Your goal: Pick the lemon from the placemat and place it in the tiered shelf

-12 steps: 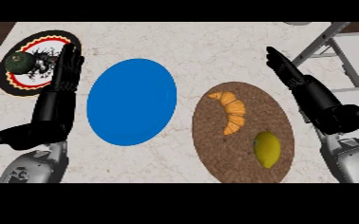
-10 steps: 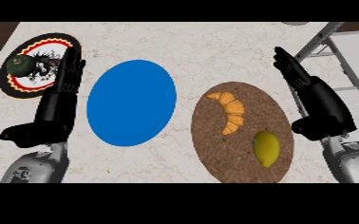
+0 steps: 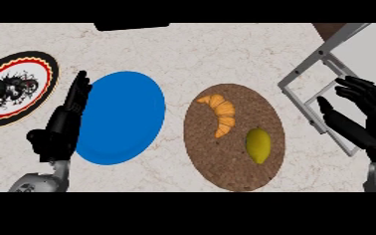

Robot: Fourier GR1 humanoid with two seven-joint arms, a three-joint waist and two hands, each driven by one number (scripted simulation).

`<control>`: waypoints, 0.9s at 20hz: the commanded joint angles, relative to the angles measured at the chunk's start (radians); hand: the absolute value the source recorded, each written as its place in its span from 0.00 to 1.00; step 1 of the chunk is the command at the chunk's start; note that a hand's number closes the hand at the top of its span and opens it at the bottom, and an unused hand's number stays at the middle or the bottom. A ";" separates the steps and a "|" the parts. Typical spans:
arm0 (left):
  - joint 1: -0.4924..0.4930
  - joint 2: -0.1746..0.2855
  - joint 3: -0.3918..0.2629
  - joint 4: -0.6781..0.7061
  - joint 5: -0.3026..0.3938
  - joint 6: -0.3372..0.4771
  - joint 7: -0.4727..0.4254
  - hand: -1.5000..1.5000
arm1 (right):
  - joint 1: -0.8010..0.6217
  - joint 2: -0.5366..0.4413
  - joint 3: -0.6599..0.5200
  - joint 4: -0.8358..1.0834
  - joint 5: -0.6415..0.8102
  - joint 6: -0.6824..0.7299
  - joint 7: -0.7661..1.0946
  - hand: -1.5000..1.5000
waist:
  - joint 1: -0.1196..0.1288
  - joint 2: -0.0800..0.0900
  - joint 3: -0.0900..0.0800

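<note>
The yellow lemon (image 3: 257,145) lies on the right part of the round brown placemat (image 3: 220,164), beside an orange croissant (image 3: 220,114). The grey tiered shelf (image 3: 323,64) stands at the upper right, its frame running down toward the right edge. My right hand (image 3: 352,112) is open at the right edge, over the shelf's lower frame and to the right of the lemon, apart from it. My left hand (image 3: 62,124) is open with straight fingers pointing up, at the left rim of the blue plate.
A blue plate (image 3: 125,114) lies left of the placemat. A round plate with a black rim and red-and-white pattern (image 3: 18,89) sits at the far left. A dark object (image 3: 132,26) shows at the counter's top edge.
The view has shifted, so everything sits further left. My right hand has moved out to the right edge, over the shelf frame. The lemon has not moved on the placemat.
</note>
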 commanded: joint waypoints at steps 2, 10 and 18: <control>0.025 0.010 -0.008 0.022 0.003 -0.020 0.014 0.50 | 0.188 0.076 -0.167 0.075 0.149 -0.326 -0.017 0.00 | -0.026 0.018 0.038; -0.037 -0.045 -0.088 0.048 -0.035 -0.040 0.041 0.50 | 0.460 0.354 -0.031 -0.201 0.125 -0.382 -0.291 0.00 | 0.092 0.014 0.040; -0.090 -0.045 -0.075 0.091 -0.026 -0.096 0.039 0.50 | 0.615 0.179 0.135 -0.472 0.462 -0.308 0.203 0.00 | 0.139 0.024 0.035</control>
